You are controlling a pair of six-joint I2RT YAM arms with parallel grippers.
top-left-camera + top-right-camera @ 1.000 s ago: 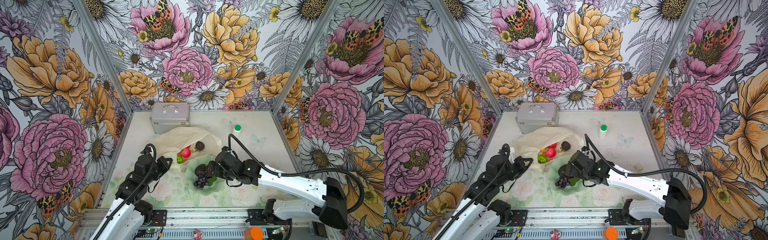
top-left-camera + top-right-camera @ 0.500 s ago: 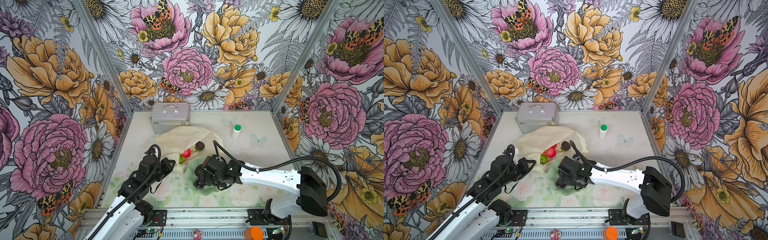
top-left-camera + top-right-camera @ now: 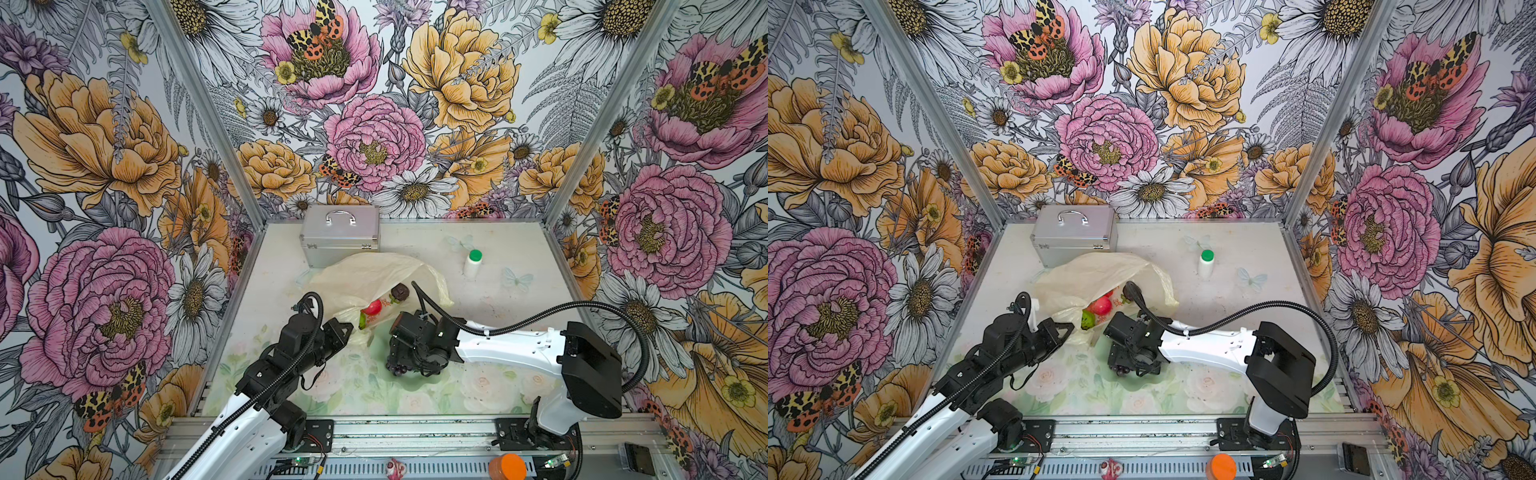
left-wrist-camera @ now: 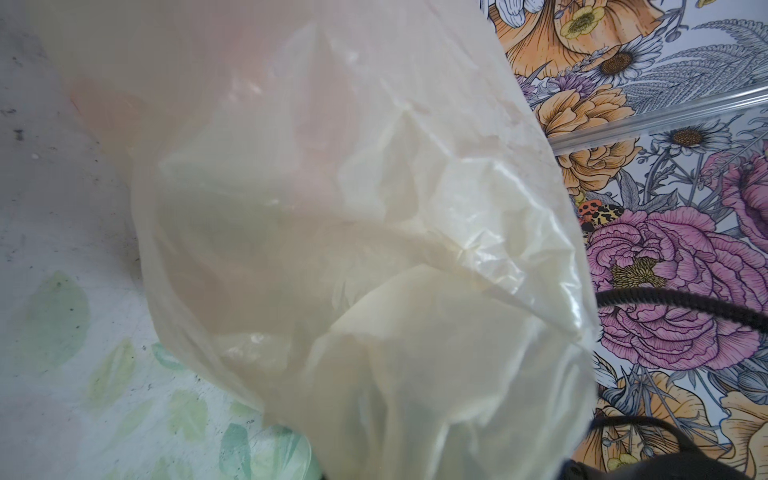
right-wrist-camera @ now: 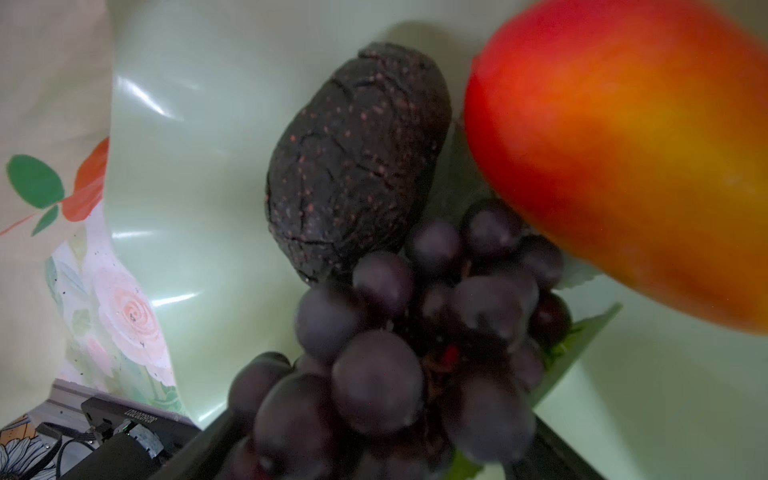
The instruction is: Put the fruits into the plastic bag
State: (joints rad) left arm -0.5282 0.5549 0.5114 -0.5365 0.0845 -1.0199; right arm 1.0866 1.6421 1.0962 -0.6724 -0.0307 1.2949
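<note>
The plastic bag [image 3: 374,274] lies crumpled mid-table, and its pale film fills the left wrist view [image 4: 374,249]. My left gripper [image 3: 347,329] is shut on the bag's near edge and holds the mouth up. Inside the mouth lie a red apple [image 3: 372,307], a green ball [image 3: 362,321] and a small dark fruit [image 3: 400,292]. My right gripper [image 5: 374,440] is down in the pale green bowl [image 5: 187,145], open, with its fingers on either side of the purple grape bunch [image 5: 395,353]. Beside the grapes lie a dark avocado [image 5: 357,162] and an orange-red mango [image 5: 623,158].
A silver metal case [image 3: 340,235] stands at the back behind the bag. A white bottle with a green cap [image 3: 473,262] stands at the back right. The right arm's black cable arches over the bag's right side. Patterned walls close three sides.
My right arm has swung left and dropped into the bowl, so its gripper now sits over the grapes. The left gripper shifted slightly toward the bowl, still holding the bag's edge.
</note>
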